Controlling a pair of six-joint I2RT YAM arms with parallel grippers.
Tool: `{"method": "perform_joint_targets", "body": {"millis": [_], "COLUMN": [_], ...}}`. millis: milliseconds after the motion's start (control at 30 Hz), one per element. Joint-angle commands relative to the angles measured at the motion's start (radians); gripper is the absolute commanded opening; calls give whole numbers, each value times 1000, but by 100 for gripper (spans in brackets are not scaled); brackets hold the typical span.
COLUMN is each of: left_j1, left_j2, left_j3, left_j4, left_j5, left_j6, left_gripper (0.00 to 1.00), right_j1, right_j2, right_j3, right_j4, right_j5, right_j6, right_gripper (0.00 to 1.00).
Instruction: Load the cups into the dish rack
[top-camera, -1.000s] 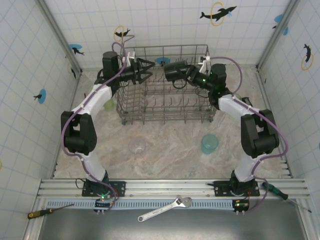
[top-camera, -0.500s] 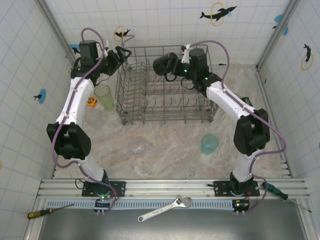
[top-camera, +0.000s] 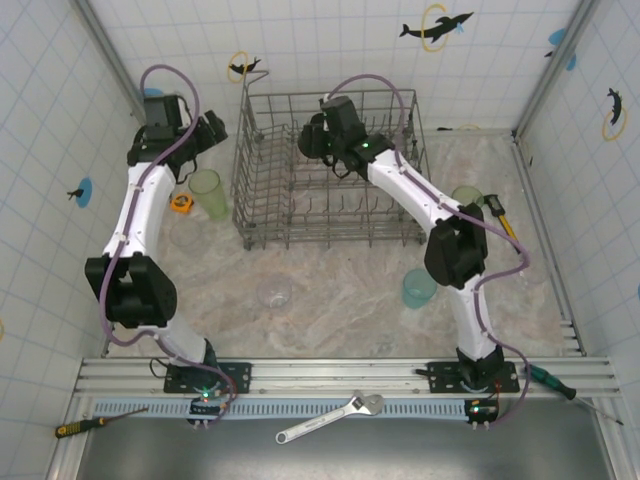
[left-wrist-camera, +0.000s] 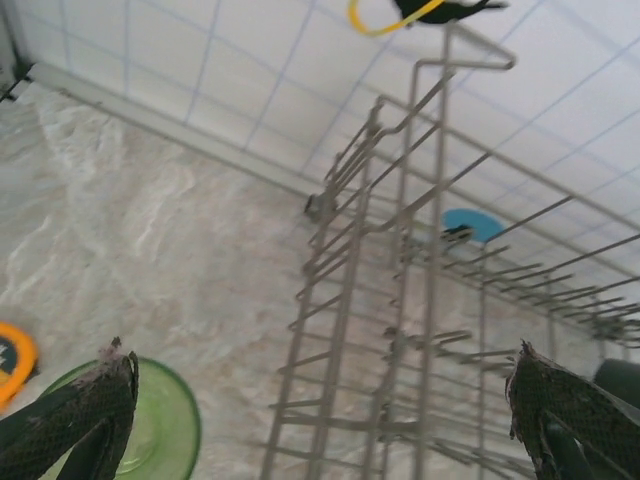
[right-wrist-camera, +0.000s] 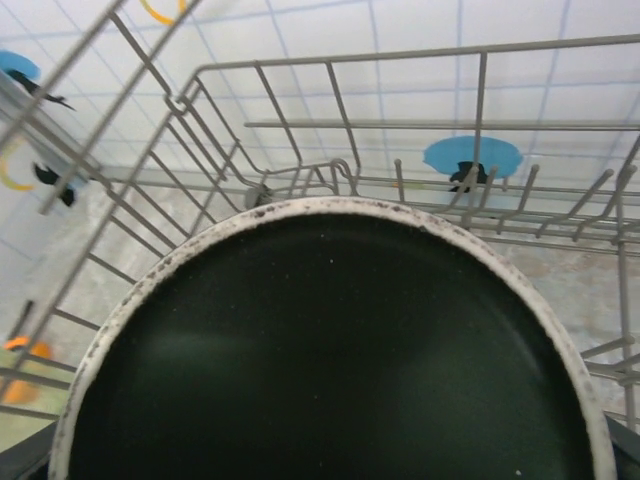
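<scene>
Top external view, contents as recorded:

- Dish rack (top-camera: 330, 215): grey wire basket, stood at the far middle of the marble-patterned table (top-camera: 340, 275).
- Right gripper (top-camera: 322, 140): reached over the rack's middle part, jaws clamped on the black mug (right-wrist-camera: 330, 350); the mug's rim lay among the rack wires in the right wrist view.
- Left gripper (left-wrist-camera: 320, 355): hung outside the rack's left wall, jaws spread wide, nothing between them.
- Light-green tumbler (top-camera: 207, 193): upright on the table, just left of the rack, below the left gripper.
- Orange tape measure (top-camera: 181, 203): just beside that tumbler, on its left.
- Clear cup (top-camera: 274, 292): on the table in front of the rack, left of centre.
- Teal tumbler (top-camera: 419, 287): in front of the rack, to the right.
- Second light-green cup (top-camera: 466, 195): right of the rack, partly hidden by the right arm.
</scene>
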Motion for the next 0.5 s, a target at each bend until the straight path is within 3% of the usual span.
{"method": "perform_joint_targets", "body": {"millis": [0,167,467], "left_j1": [-1,-1,13], "left_j2": [-94,-227,-328], "left_j3": [-119,-339,-447], "left_j4": [101,273,344], "left_j5": [-27,-49,-92], "left_j6": [47,58,88], "left_gripper": [98,98,98], "right_j1": [3,1,-12], "right_j2": [4,34,101], "right_j3": [78,89,139], "right_j4": [60,100,146], "right_j5": [113,126,123], "right_j6": [-47,-73,-59], "right_gripper": [0,0,0]}}
